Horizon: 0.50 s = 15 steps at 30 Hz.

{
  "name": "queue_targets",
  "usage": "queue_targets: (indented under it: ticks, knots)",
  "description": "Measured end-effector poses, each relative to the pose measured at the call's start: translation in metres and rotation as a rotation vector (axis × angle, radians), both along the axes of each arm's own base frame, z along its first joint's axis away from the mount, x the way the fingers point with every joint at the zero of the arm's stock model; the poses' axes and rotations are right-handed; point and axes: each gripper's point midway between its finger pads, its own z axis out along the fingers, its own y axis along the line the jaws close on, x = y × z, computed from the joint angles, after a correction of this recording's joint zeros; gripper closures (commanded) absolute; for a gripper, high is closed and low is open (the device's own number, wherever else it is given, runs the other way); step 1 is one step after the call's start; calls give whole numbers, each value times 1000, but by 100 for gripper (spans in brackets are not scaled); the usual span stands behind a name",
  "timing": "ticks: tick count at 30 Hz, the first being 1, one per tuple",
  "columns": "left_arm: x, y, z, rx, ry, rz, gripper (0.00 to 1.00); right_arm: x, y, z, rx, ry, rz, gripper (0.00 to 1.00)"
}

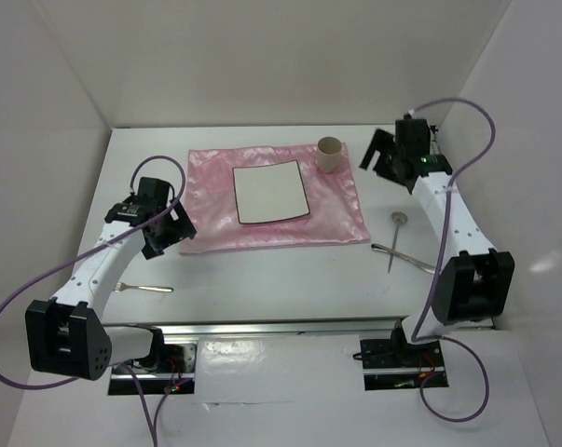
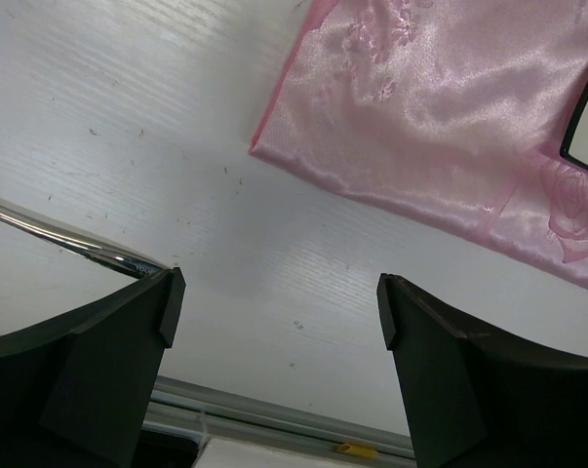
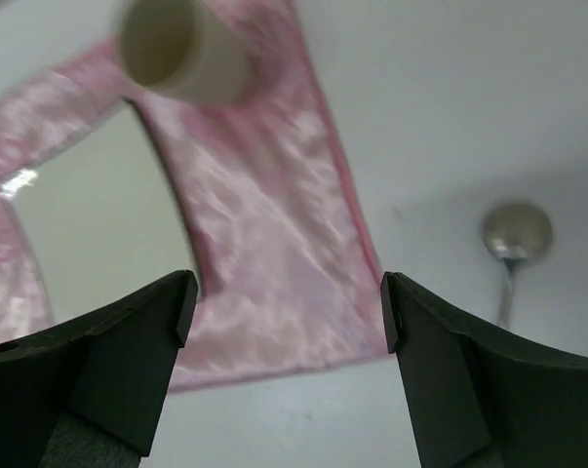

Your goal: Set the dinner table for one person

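Matte white desk (image 1: 262, 270) filling the workspace, silver rail along the near edge. In the middle of it, shiny pink cloth (image 1: 336, 209) carrying a square white plate (image 1: 269, 192) with a dark rim, face bare. Upright at the cloth's far right corner, just beyond the plate, a beige cup (image 1: 330, 154), mouth up, only its pale inner wall showing; blurred in the right wrist view.

Right of the cloth, on bare desk, a spoon (image 1: 397, 223). Crossing near its handle, a second utensil (image 1: 392, 251), far end hidden behind the right arm, kind hard to tell. Near left, a fork (image 1: 145, 288), prongs partly covered by the left arm.

Left hand (image 1: 171, 233) released, fingers spread, above the cloth's near left corner. Right hand (image 1: 378, 158) released too, just right of the cup.
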Motion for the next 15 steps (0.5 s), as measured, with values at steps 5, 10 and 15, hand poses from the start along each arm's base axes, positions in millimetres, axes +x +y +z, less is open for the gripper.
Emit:
queue_targets:
  ticks: [5, 10, 15]
  knots:
    - [0, -1, -1, -5, 2, -8, 0, -69, -63, -118, 58, 297, -187, 28]
    - [1, -4, -3, -15, 8, -19, 0, -96, -80, -164, 127, 438, -279, 25]
    - [1, -5, -5, -19, 15, -36, 0, -104, -70, -176, 184, 467, -306, 24]
